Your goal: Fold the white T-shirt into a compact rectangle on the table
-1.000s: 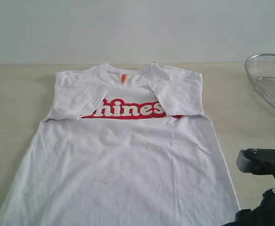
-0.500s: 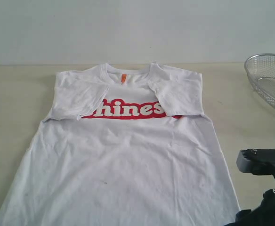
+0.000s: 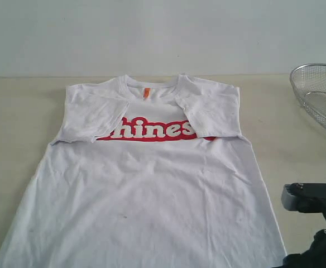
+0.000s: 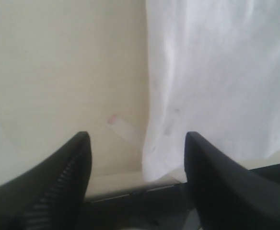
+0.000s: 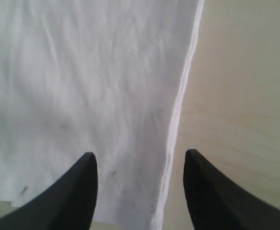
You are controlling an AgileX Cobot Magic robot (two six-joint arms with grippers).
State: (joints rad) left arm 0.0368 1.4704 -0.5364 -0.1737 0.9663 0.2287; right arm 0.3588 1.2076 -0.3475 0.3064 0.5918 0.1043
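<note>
The white T-shirt point(image 3: 152, 184) lies flat on the table point(image 3: 18, 111), chest up. Both sleeves are folded in over the red lettering point(image 3: 154, 130), and the orange neck tag point(image 3: 146, 92) shows at the collar. In the left wrist view my left gripper point(image 4: 137, 139) is open just above the shirt's bottom corner point(image 4: 157, 165), near the table's front edge. My right gripper point(image 5: 140, 158) is open too, its fingers straddling the shirt's side hem point(image 5: 178, 115) without touching it. In the exterior view only part of the right arm point(image 3: 313, 198) shows, at the bottom right.
A round silver wire-mesh basket point(image 3: 319, 95) stands at the table's far right. Bare table runs along both sides of the shirt point(image 3: 297, 151). A pale wall point(image 3: 163, 33) rises behind the table.
My left gripper has gone from shut to open, and the left arm has dropped almost out of the exterior view. The right arm has moved slightly lower in that view. The shirt has not moved.
</note>
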